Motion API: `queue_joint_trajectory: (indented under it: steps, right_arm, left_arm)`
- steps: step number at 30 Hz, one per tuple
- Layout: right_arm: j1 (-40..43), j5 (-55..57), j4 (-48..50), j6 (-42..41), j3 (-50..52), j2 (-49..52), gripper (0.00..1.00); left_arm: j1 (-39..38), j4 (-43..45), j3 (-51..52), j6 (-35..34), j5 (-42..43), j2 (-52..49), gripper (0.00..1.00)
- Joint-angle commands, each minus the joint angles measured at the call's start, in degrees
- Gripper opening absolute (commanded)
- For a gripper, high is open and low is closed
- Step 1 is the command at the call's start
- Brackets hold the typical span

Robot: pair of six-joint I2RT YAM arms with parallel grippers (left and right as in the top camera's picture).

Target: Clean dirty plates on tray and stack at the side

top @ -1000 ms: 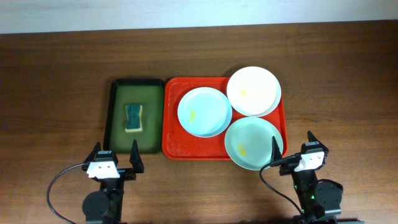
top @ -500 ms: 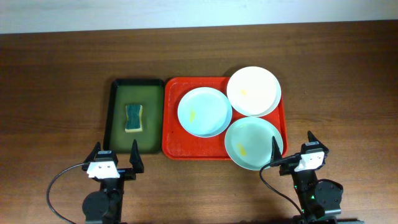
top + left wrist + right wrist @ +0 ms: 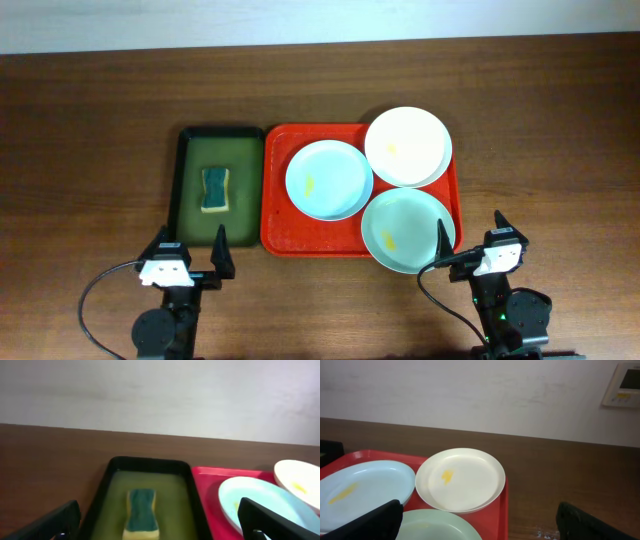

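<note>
**Both grippers open and empty, plates on tray**

Table (image 3: 90,120): bare wood wide outboard of both my grippers and beyond the trays.

Tray (image 3: 300,238), red: ahead of my right gripper (image 3: 470,235) and inboard of it; near-left floor bare.

Dark green tray (image 3: 183,190): straight ahead of my left gripper (image 3: 190,245), side by side with the red one; cannot tell if the rims touch.

Dirty plates, each with a yellow smear:
- white plate (image 3: 408,146), second nearest to the right gripper, overhangs the tray's far-right rim
- green plate (image 3: 408,230), just ahead of the right gripper, overhangs the near-right corner
- blue plate (image 3: 329,180), inboard, fully inside the rim

Plate rims meet.

Sponge (image 3: 215,190): inside the green tray, clear of its walls.

Both grippers: fingers spread, holding nothing.
</note>
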State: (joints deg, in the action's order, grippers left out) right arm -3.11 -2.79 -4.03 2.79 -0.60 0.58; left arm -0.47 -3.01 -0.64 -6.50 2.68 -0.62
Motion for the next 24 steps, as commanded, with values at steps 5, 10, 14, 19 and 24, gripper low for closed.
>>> queue_joint_trajectory:
  steps: [5, 10, 14, 19, 24]
  right_arm:
    - [-0.2, 0.5, -0.3, 0.0, 0.3, -0.3, 0.99]
    - [-0.2, 0.5, -0.3, 0.0, 0.3, -0.3, 0.99]
    - [-0.2, 0.5, -0.3, 0.0, 0.3, -0.3, 0.99]
    - [-0.2, 0.5, -0.3, 0.0, 0.3, -0.3, 0.99]
    - [-0.2, 0.5, -0.3, 0.0, 0.3, -0.3, 0.99]
  left_arm:
    - [-0.2, 0.3, 0.1, -2.0, 1.6, 0.2, 0.98]
    - [-0.2, -1.7, 0.1, -2.0, 1.6, 0.2, 0.98]
    - [-0.2, -4.0, -1.7, -2.1, 2.4, -2.2, 0.98]
    - [-0.1, -11.6, -13.7, -2.0, 2.6, -13.4, 0.98]
    - [-0.1, -24.8, -34.9, 4.2, 10.0, -34.9, 0.98]
